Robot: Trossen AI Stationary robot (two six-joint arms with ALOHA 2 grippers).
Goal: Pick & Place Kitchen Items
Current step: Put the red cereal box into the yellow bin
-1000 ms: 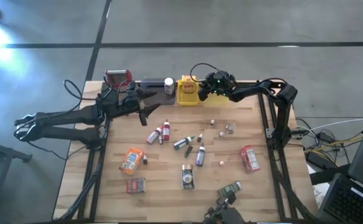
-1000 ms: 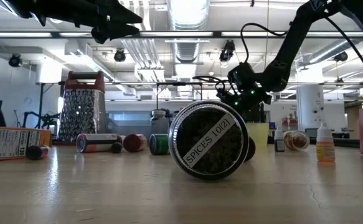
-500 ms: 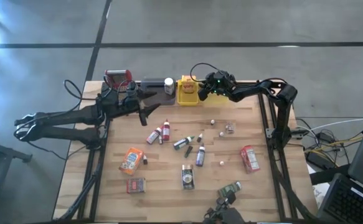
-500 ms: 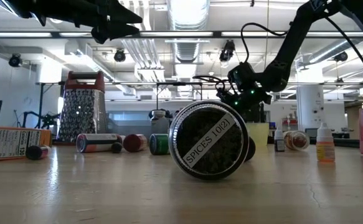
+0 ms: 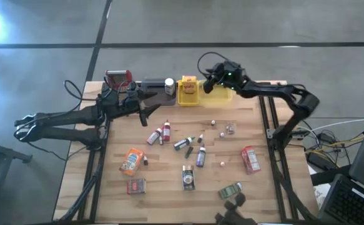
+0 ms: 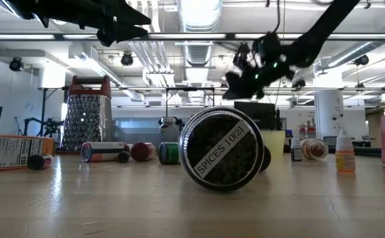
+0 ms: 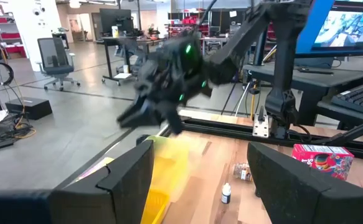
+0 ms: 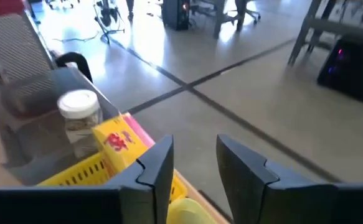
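Several kitchen items lie loose on the wooden table: small bottles (image 5: 167, 131), an orange packet (image 5: 132, 160), a red packet (image 5: 251, 159), a tin (image 5: 188, 177) and a spice jar on its side (image 6: 222, 158). At the far edge a yellow packet (image 8: 120, 142) stands in the yellow tray (image 5: 188, 91), and a white-capped jar (image 8: 79, 112) stands in the grey tray (image 5: 155, 87). My right gripper (image 5: 205, 82) (image 8: 193, 149) hangs high above the yellow tray's right end, open by a narrow gap and empty. My left gripper (image 5: 150, 105) (image 7: 200, 168) waits open near the grey tray, pointing level.
A red-topped metal grater (image 5: 117, 79) stands at the far left corner. A second yellowish tray (image 5: 223, 95) lies under the right arm. The table's right middle (image 5: 244, 125) holds the red packet and a few tiny things.
My right gripper has risen from low over the yellow tray to well above it, going a little toward the table's right and far edges, with nothing between its fingers. The things on the table have kept their places.
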